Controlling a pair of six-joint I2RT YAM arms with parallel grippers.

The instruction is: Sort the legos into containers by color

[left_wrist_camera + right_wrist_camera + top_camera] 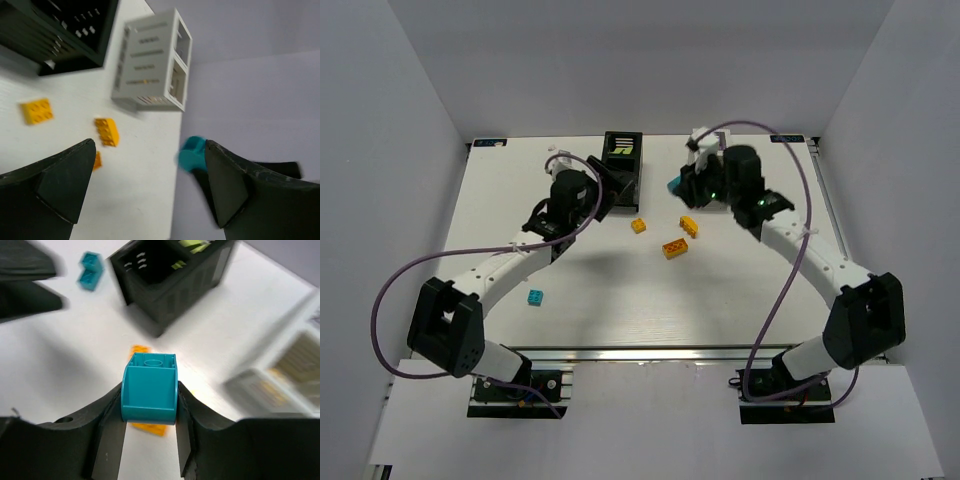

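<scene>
My right gripper (pixel 686 186) is shut on a cyan lego (pixel 150 385), held above the table between the black container (pixel 623 160) and the white container (pixel 703 135), which my arm mostly hides. The brick also shows in the top view (pixel 674 186) and the left wrist view (pixel 192 154). My left gripper (pixel 150 185) is open and empty, just left of the black container (pixel 60 30). Three orange legos (pixel 639 225) (pixel 689 226) (pixel 675 248) lie mid-table. Another cyan lego (pixel 534 298) lies at the front left. Lime green legos (pixel 192 245) lie in the black container (pixel 170 285).
The white container (pixel 152 65) stands at the table's back right edge, blurred at the right of the right wrist view (pixel 280 370). White walls close in the table on three sides. Purple cables loop from both arms.
</scene>
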